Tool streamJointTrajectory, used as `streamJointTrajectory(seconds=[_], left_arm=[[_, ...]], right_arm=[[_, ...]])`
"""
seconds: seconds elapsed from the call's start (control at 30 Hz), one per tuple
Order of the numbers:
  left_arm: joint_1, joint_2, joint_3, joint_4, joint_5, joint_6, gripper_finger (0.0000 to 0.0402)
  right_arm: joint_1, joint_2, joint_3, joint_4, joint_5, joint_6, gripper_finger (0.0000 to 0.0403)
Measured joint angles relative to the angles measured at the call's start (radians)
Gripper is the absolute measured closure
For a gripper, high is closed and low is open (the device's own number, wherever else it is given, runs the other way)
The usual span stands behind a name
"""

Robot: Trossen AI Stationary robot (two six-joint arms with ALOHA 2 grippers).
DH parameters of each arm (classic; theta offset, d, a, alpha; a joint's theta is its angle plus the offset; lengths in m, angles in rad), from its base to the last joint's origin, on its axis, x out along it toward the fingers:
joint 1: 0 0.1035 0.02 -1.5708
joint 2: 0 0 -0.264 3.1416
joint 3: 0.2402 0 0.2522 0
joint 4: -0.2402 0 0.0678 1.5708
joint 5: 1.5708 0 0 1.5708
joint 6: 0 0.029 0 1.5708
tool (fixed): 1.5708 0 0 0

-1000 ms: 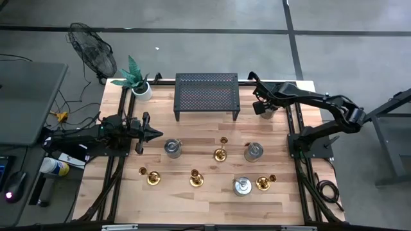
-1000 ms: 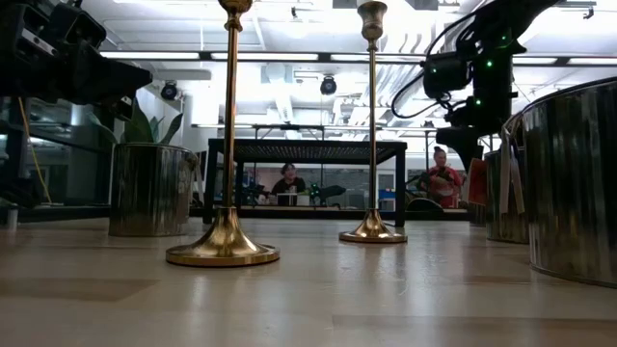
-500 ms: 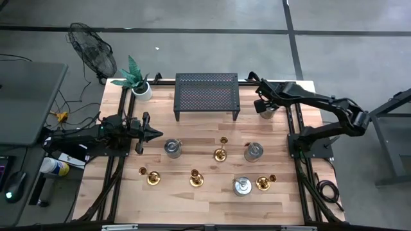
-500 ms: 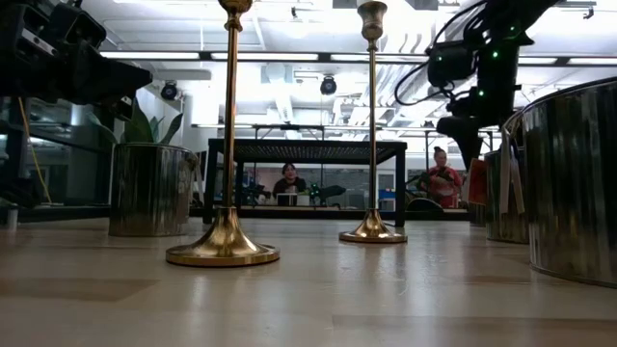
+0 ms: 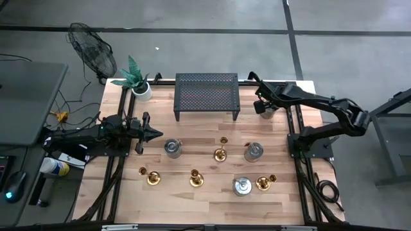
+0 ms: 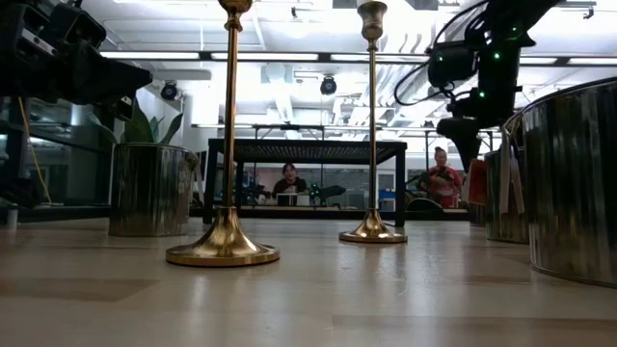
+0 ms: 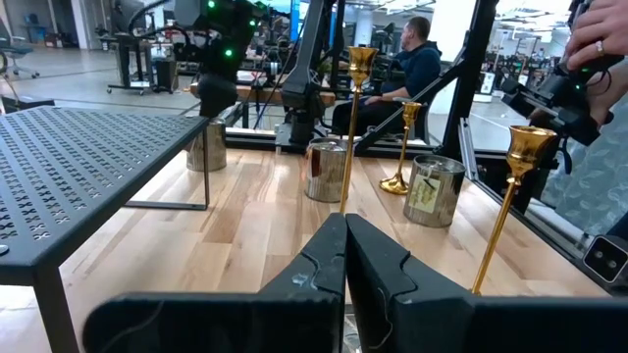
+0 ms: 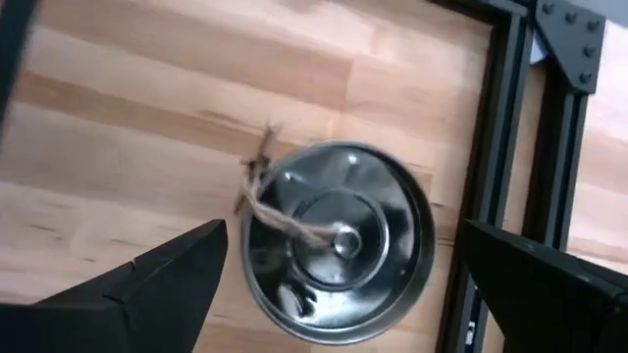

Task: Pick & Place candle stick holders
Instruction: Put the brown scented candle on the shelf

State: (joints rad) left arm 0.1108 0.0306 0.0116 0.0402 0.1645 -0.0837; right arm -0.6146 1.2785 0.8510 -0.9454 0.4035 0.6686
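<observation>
At the far right corner of the worktop [image 5: 192, 200], your right gripper [image 5: 262, 107] hangs over a silver tin [image 8: 339, 245]. Its two fingers are spread wide, one on each side of the tin, and they hold nothing. The tin is not what the task asks for. So I think the step now is to go and fetch a gold holder.

To do it well, lift up first so you do not bump the tin or the black rack [image 5: 207, 95] beside it. Then go toward the front edge, where the holders [image 5: 221, 153] stand. Come down from above, with the thin stem right between your fingers. Squeeze the stem low and gently. These are tall and thin, so I think a side bump could tip one over. Other tins stand close to them, so watch those too.

Your left gripper [image 5: 153, 133] waits near the left edge, shut tight and holding nothing.

You can count four holders from above. One is in the middle of the worktop. Three are in a row near the front edge, and the one nearest the right edge stands just beside a tin. Each is shiny gold, with a round wide foot, a thin stem and a small cup on top. All stand upright.
</observation>
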Motion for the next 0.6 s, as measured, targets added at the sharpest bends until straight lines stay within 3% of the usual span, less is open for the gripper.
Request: streamJointTrajectory(seconds=[0.6], left_arm=[[0.000,0.000,0.000,0.000,0.000,0.000,0.0401]], right_arm=[[-0.014,-0.013,-0.035,-0.002,0.011,0.003,0.0003]])
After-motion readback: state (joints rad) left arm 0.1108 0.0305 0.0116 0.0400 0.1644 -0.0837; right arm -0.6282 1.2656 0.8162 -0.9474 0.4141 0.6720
